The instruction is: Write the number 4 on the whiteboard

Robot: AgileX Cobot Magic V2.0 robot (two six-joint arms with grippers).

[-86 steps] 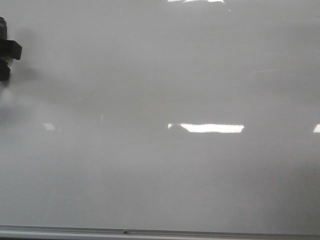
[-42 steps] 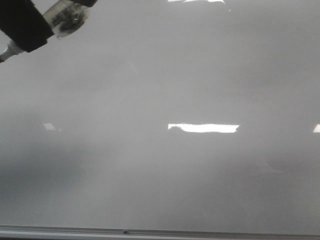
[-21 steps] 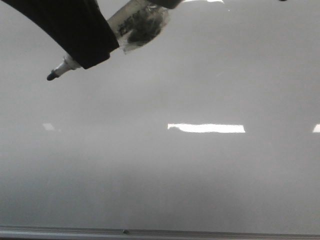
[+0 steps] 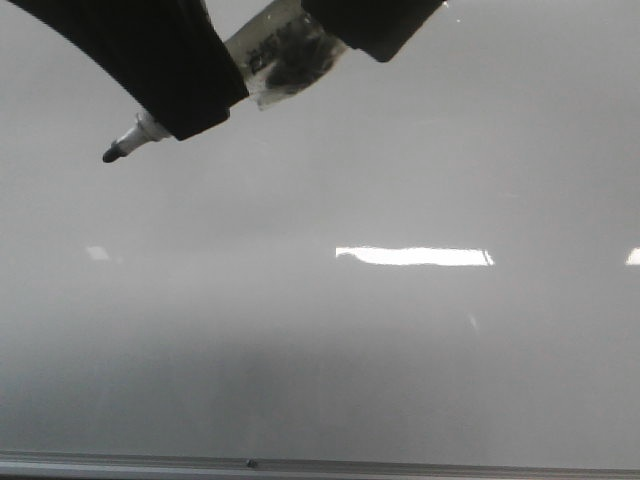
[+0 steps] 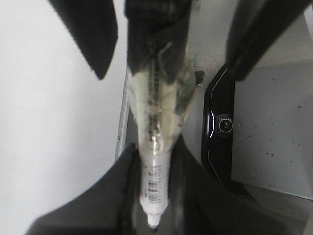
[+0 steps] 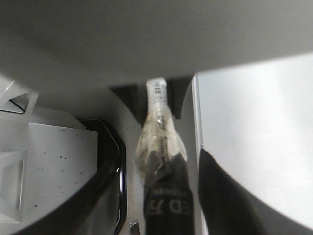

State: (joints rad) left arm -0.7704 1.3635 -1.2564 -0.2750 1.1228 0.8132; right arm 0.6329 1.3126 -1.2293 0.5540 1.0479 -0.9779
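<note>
The whiteboard (image 4: 400,350) fills the front view, with its silver frame (image 4: 400,466) along the bottom. No black stroke of the number 4 shows on it. My left gripper (image 4: 190,115) is at the top left, shut on a marker (image 4: 285,50) wrapped in clear tape. The marker's black tip (image 4: 110,154) points down-left over the board. In the left wrist view the fingers (image 5: 112,196) hug the marker barrel (image 5: 155,181). My right gripper (image 4: 375,30) is at the top. In the right wrist view it (image 6: 161,191) is open, with gaps around the marker's black rear end (image 6: 166,200).
Bright glare patches (image 4: 412,256) lie across the board's middle. The wrist views show the board's metal edge (image 5: 122,122), a black device with a lens (image 5: 222,126) and a grey speckled surface (image 5: 274,127) beside the board.
My left gripper has come in from the upper left with the marker and moved right and slightly down. My right gripper has come into view at the top, around the marker's rear end.
</note>
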